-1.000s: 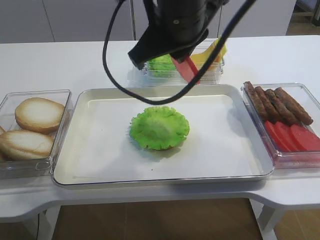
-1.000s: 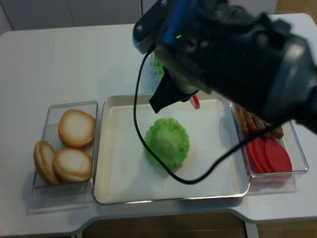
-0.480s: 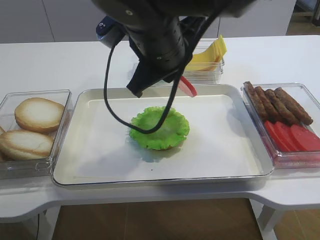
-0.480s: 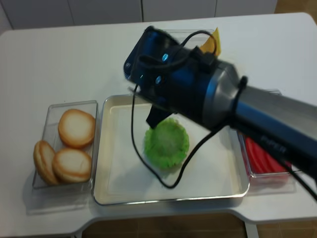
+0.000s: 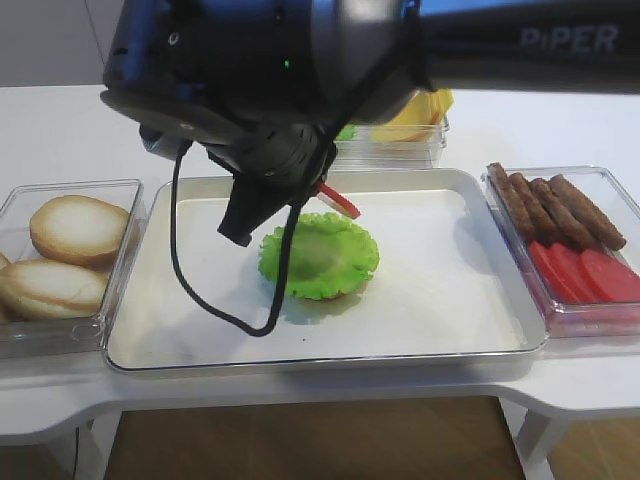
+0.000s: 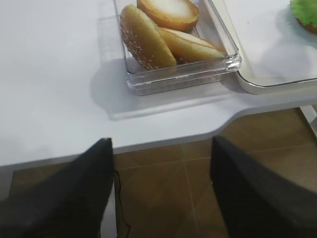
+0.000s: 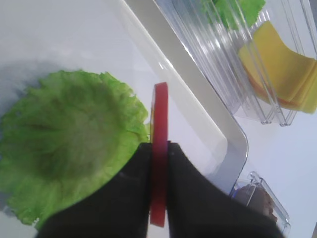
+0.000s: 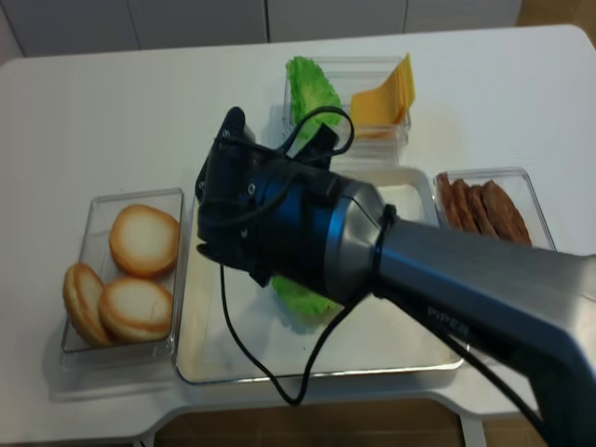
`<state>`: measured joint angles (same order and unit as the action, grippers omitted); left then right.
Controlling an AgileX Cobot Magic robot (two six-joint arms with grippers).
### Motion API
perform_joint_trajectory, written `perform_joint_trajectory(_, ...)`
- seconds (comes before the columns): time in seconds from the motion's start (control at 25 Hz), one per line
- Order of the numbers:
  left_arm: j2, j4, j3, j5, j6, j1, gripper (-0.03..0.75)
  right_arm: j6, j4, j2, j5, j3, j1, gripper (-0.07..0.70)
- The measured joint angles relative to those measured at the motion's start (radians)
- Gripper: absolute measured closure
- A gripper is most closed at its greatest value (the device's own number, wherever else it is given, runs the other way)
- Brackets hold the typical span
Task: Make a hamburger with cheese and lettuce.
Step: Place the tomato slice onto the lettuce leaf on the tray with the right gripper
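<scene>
The hamburger is a frilly green lettuce (image 5: 322, 258) leaf lying on a bun, mid-tray (image 5: 450, 300); it also shows in the right wrist view (image 7: 69, 148). My right gripper (image 7: 159, 148) is shut on a red round slice (image 7: 159, 109), held edge-on just above the leaf's far edge; the slice shows in the high view (image 5: 340, 200). Cheese slices (image 7: 282, 69) and spare lettuce (image 8: 307, 84) sit in clear boxes behind the tray. My left gripper (image 6: 162, 141) is open and empty, over the table's front left edge.
A clear box of bun halves (image 5: 60, 250) stands left of the tray, also in the left wrist view (image 6: 163, 34). A clear box of sausages (image 5: 555, 210) and red slices (image 5: 585, 275) stands right. The right arm (image 8: 307, 223) hides much of the tray.
My right arm has swung forward and down from the back boxes, carrying the red slice to just over the lettuce's far edge. The lettuce has not moved.
</scene>
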<state>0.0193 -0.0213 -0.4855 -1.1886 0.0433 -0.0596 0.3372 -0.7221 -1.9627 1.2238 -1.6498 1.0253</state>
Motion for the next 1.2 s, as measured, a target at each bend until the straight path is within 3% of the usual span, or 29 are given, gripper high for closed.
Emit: perform_joint_trajectory(1.2, 0.000, 0.000, 0.000, 0.000, 0.000, 0.000, 0.257, -0.021, 0.033, -0.068, -0.007, 0.000, 0.002, 0.588)
